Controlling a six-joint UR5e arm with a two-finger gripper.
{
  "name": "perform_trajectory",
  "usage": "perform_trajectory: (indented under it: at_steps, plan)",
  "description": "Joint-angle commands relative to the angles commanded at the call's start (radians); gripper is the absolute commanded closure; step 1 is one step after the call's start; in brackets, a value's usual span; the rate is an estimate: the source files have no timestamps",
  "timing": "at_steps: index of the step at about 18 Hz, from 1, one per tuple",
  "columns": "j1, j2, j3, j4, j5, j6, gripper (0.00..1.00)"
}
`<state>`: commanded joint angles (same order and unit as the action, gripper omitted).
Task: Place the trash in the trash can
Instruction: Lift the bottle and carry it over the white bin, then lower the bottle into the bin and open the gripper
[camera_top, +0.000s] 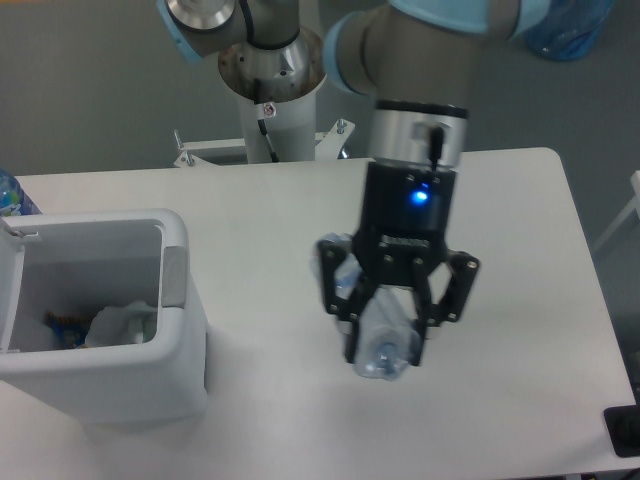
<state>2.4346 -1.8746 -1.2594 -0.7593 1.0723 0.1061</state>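
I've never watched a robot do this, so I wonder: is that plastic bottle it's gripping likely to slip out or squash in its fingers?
The bottle looks clear and empty, so it is probably light for its size. Thin plastic like this likely gives under the gripper, which is closed around it, so it may dent rather than break. Its smooth round body could slip or turn in the grip, though it seems held well clear of the table.

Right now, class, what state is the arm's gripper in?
Gripper: shut on the clear plastic bottle, held above the table.
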Motion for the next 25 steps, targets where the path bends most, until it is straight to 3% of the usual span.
perform_trajectory:
  at_steps: [15, 25]
  plan:
    - [-0.203, 0.018, -0.011, 0.0, 0.002, -0.071, 0.51]
    - [-0.255, -0.018, 0.002, 0.003, 0.002, -0.052, 0.51]
